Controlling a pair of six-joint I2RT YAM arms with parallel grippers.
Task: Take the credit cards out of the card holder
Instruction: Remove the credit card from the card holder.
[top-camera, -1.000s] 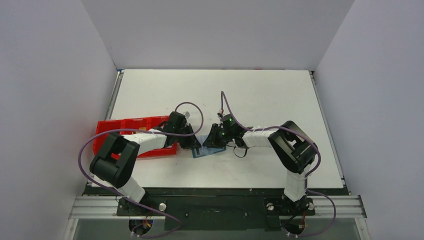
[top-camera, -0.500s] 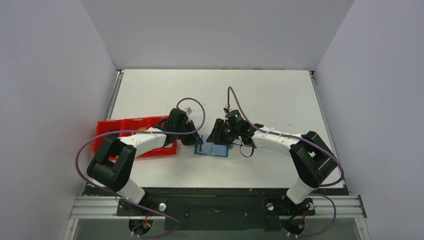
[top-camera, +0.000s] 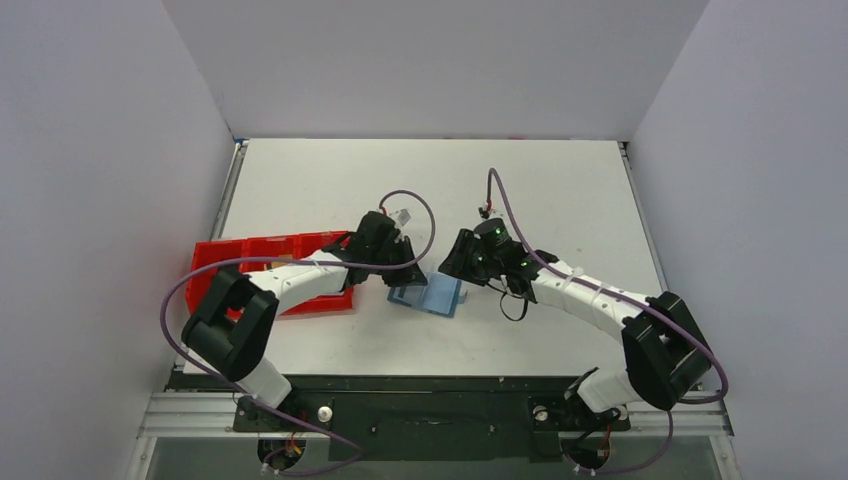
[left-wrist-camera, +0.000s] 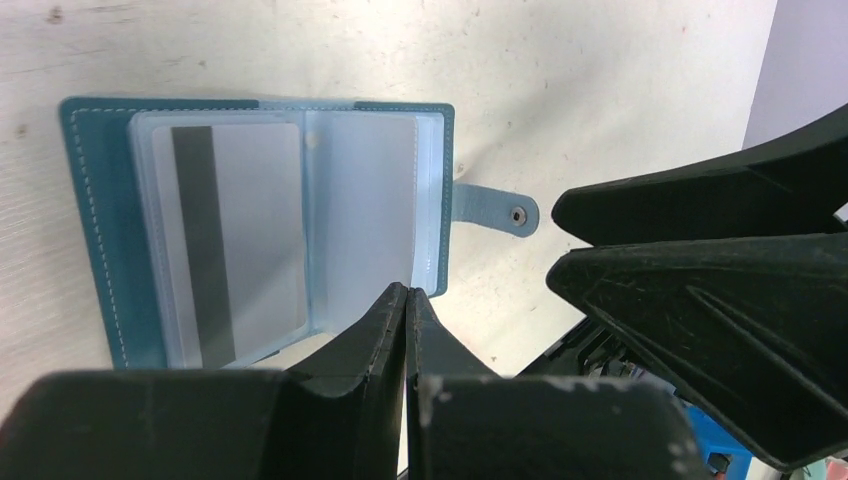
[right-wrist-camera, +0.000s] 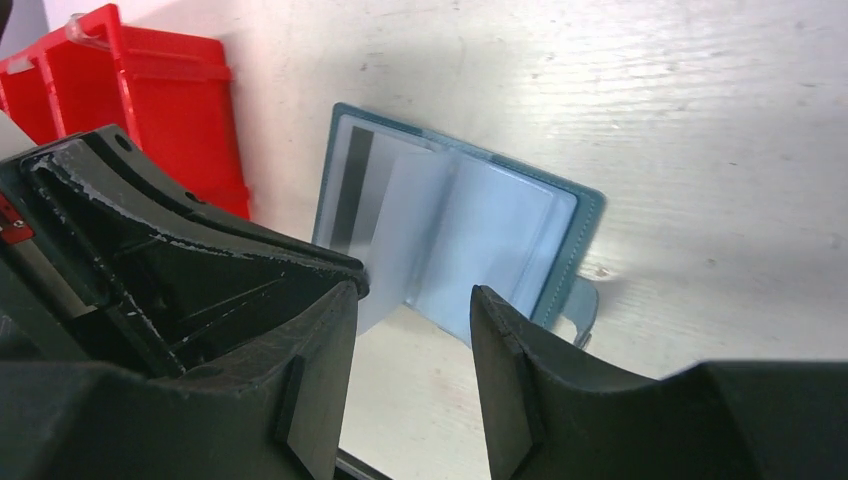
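The blue card holder (top-camera: 438, 298) lies open on the table, right of the red tray. Its clear sleeves show in the left wrist view, where the card holder (left-wrist-camera: 95, 230) has a pale credit card (left-wrist-camera: 250, 230) with a dark stripe in its left sleeve. The striped card (right-wrist-camera: 352, 190) also shows in the right wrist view. My left gripper (left-wrist-camera: 407, 291) is shut, pinching the lower edge of a clear sleeve leaf (right-wrist-camera: 400, 230), which stands lifted. My right gripper (right-wrist-camera: 412, 305) is open and empty, hovering just right of the holder (right-wrist-camera: 560, 260). Its snap tab (left-wrist-camera: 497, 206) points toward the right gripper (left-wrist-camera: 553, 243).
The red three-compartment tray (top-camera: 262, 252) stands left of the holder, under the left forearm, and shows in the right wrist view as the red tray (right-wrist-camera: 160, 110). White walls enclose the table (top-camera: 540, 180) on three sides.
The right gripper has opened and drawn back to the right, its arm stretched out. The left gripper has shifted right, and the holder now lies open.
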